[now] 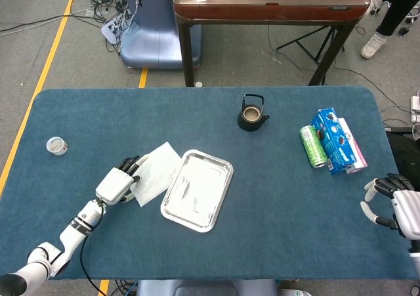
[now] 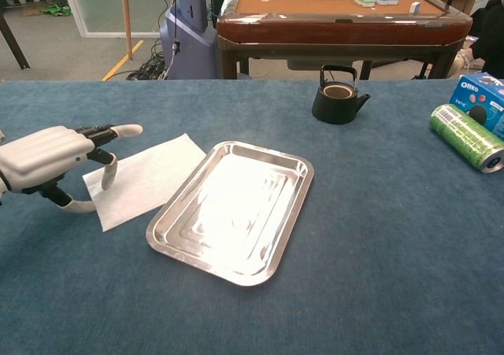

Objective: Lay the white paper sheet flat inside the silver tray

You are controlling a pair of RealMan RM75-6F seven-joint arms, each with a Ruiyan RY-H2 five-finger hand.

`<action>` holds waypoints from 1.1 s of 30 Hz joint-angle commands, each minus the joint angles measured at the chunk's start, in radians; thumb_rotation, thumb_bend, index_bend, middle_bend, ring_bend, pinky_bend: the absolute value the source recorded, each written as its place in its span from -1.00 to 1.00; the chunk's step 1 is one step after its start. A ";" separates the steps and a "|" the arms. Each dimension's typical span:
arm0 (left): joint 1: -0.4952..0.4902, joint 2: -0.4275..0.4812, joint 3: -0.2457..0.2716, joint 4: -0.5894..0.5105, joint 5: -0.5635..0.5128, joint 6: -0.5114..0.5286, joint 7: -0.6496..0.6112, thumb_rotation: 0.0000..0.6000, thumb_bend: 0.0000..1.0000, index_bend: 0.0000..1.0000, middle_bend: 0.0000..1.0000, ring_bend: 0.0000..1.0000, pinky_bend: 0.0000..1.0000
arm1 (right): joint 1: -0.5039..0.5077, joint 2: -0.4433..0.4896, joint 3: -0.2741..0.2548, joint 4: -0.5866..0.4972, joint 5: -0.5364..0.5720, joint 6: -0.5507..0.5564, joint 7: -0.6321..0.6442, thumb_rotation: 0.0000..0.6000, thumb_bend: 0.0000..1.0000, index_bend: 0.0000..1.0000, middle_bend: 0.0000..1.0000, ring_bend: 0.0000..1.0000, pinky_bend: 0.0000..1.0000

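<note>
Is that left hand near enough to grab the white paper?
Probably yes. The left hand is right at the white paper sheet's outer edge, fingers reaching over it, and nothing lies between them; the silver tray sits on the paper's other side.

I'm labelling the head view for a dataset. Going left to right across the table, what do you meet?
Small clear container → left hand → white paper sheet → silver tray → black teapot → green can → blue box → right hand.

Bright, even indoor light with soft, faint shadows. Strong white glare fills the metal tray (image 2: 232,209). Both views are sharp.
</note>
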 commanded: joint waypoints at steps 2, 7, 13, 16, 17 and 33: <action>0.001 0.000 -0.002 0.000 -0.003 0.007 -0.017 1.00 -0.09 0.15 -1.00 -1.00 -0.73 | 0.001 0.000 0.000 0.000 0.000 -0.001 -0.001 1.00 -0.34 0.15 -0.15 -0.40 -0.69; -0.001 -0.002 -0.002 -0.001 -0.005 0.006 -0.025 1.00 -0.09 0.14 -1.00 -1.00 -0.73 | 0.001 0.000 0.000 -0.001 0.000 -0.001 -0.001 1.00 -0.34 0.15 -0.15 -0.40 -0.69; 0.000 0.003 -0.003 -0.013 -0.008 0.012 -0.040 1.00 -0.09 0.15 -1.00 -1.00 -0.73 | 0.000 0.001 0.001 -0.001 0.001 0.000 0.003 1.00 -0.33 0.15 -0.15 -0.40 -0.69; 0.002 0.021 -0.012 -0.044 -0.017 0.020 -0.055 1.00 -0.09 0.15 -1.00 -1.00 -0.73 | 0.000 0.002 0.001 0.000 0.002 0.001 0.007 1.00 -0.34 0.15 -0.15 -0.40 -0.69; 0.002 0.032 -0.018 -0.064 -0.022 0.025 -0.057 1.00 -0.09 0.15 -1.00 -1.00 -0.73 | -0.001 0.002 0.001 0.001 0.002 0.001 0.008 1.00 -0.34 0.15 -0.15 -0.40 -0.69; 0.023 0.215 -0.105 -0.459 -0.115 0.037 0.062 1.00 0.06 0.31 -1.00 -1.00 -0.73 | 0.000 0.001 0.000 -0.003 -0.001 0.000 0.000 1.00 -0.34 0.15 -0.15 -0.40 -0.69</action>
